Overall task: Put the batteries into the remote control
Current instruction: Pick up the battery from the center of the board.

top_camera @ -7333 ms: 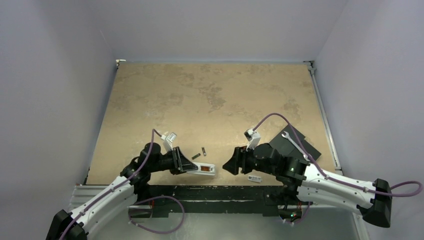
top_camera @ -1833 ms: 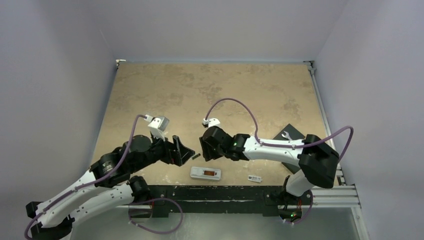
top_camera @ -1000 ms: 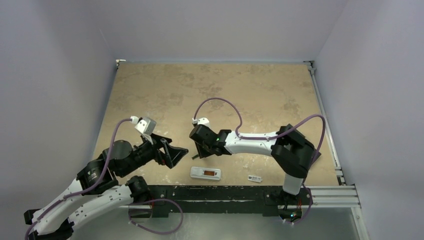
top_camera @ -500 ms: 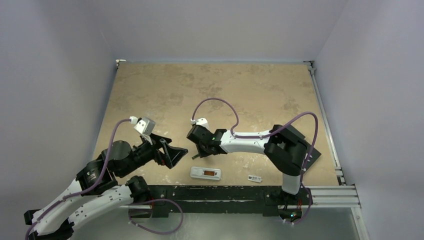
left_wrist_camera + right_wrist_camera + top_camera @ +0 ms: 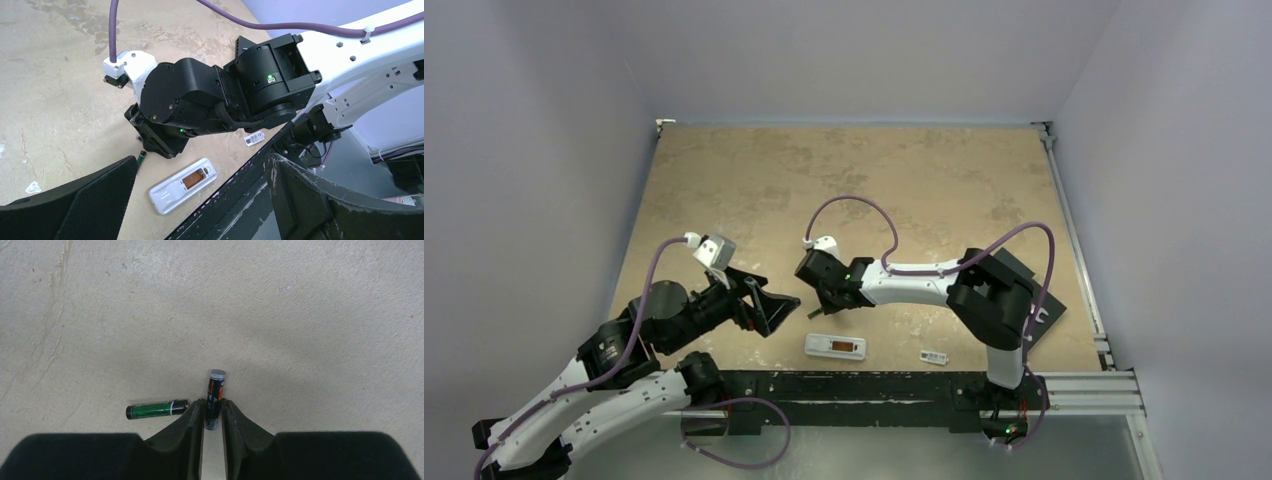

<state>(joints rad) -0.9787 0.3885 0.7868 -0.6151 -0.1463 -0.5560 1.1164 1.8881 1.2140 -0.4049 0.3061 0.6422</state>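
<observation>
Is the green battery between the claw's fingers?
No, the green battery lies beside the right claw, whose fingers straddle the orange-and-black battery.

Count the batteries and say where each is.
2. An orange-labelled battery sits between the jaws of the right gripper; a green battery lies just beside it. No others show.

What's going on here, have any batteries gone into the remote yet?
Not yet. The right gripper is down at the table, its fingers close on either side of a black-and-orange battery; whether they pinch it is unclear. A green battery lies beside it. The left gripper hangs open and empty. The remote control lies back up with its compartment open, and the small white cover lies apart.
</observation>
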